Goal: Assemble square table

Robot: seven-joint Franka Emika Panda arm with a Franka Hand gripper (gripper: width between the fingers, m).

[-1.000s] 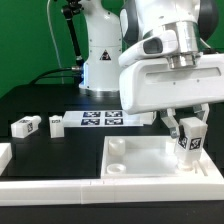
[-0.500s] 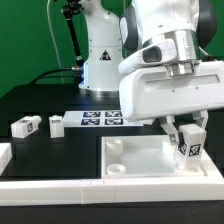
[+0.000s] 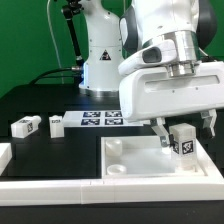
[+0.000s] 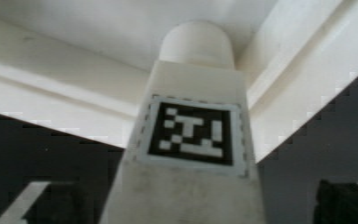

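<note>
Along the table's near edge runs a low white border wall (image 3: 60,187). Just behind it, toward the near corner on the exterior view's right, lies the square tabletop (image 3: 140,172), rim up, with round sockets (image 3: 118,150) showing at its end on the exterior view's left.

At the tabletop's other end one white leg (image 3: 184,141) stands inside the rim, its tag facing the camera and its body leaning a little. Whether it sits in a socket cannot be told.

The tool (image 3: 186,133) hangs over this leg with its jaws spread wide. The fingers (image 3: 162,134) stand on either side of the leg and clear of it, so nothing is gripped.

In the wrist view the same leg (image 4: 197,135) fills the frame, its rounded tip pointing into a corner of the tabletop's rim (image 4: 87,85).

Farther back on the black table (image 3: 40,100), two loose legs (image 3: 25,126) (image 3: 57,124) lie near each other. The marker board (image 3: 100,118) lies flat just beside them, in front of the arm's white base (image 3: 100,60).
</note>
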